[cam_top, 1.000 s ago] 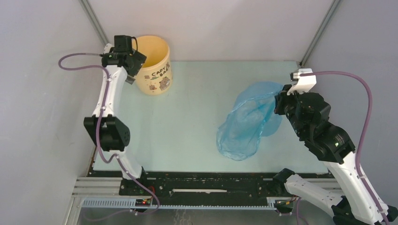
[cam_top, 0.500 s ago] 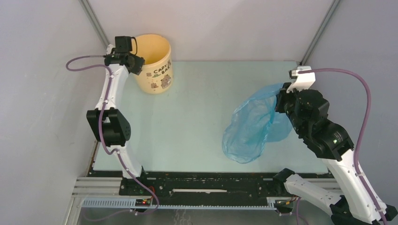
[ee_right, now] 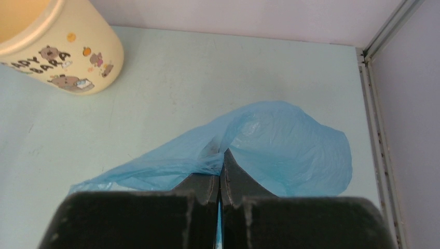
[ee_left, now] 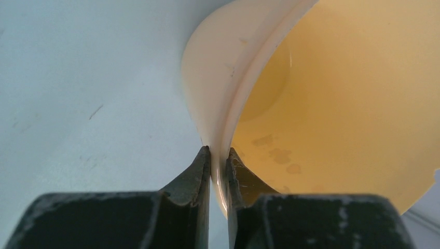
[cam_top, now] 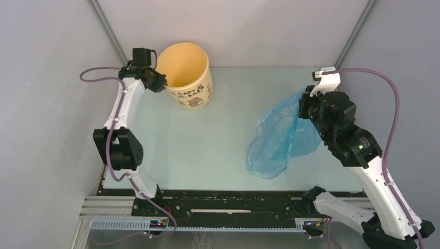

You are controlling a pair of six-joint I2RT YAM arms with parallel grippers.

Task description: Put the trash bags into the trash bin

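The trash bin (cam_top: pixel 194 96), a pale-yellow bucket with brown lettering, stands at the back left of the table. My left gripper (cam_top: pixel 162 83) is shut on its rim, one finger outside the wall and one inside; in the left wrist view the rim (ee_left: pixel 244 88) runs between the fingertips of the gripper (ee_left: pixel 218 150). The light-blue trash bag (cam_top: pixel 275 140) hangs and trails on the right side of the table. My right gripper (cam_top: pixel 300 106) is shut on a bunched fold at the bag's top. The right wrist view shows the gripper (ee_right: pixel 222 155), the bag (ee_right: pixel 290 145) and the bin (ee_right: pixel 67 52) far left.
The pale-green table top (cam_top: pixel 218 140) is walled in by grey panels with metal posts at the back corners (cam_top: pixel 104 26) (cam_top: pixel 355 36). A black rail (cam_top: pixel 228 205) runs along the near edge between the arm bases.
The left gripper has closed onto the bin's rim and the bin has shifted to the right. The right gripper has carried the bag's top slightly to the left.
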